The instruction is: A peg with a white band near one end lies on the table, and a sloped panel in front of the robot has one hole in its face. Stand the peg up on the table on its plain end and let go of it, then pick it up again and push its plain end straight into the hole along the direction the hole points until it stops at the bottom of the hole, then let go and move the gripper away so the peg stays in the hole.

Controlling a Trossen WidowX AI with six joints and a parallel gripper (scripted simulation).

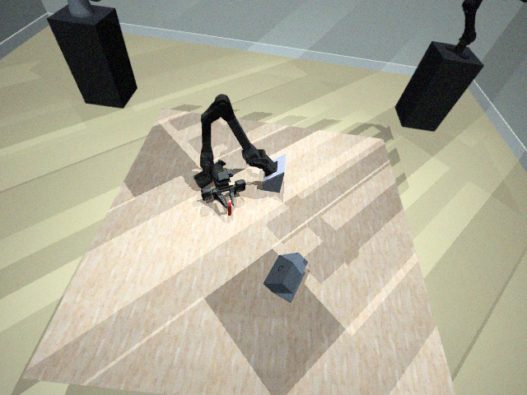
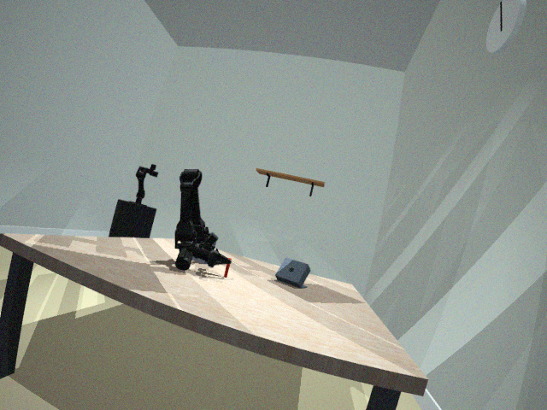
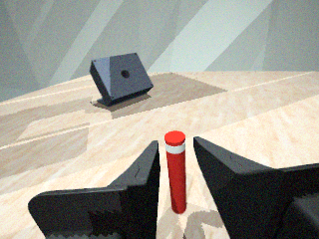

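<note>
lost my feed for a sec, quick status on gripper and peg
Gripper open, fingers either side of peg, gaps showing. Peg upright on table, white band up. Panel ahead, hole unobstructed.

Matte black arm (image 1: 209, 127), wedge-shaped fingers

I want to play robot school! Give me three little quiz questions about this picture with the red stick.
1. True or false: the peg lies flat on the table.
2. Which end of the peg is up: A) plain end, B) white-band end?
3. Fill in: the gripper is ____ and not squeezing the peg.

Key: 1 false, it stands upright. 2 B. 3 open; gaps show on both sides, and the panel with its hole waits beyond.
</note>
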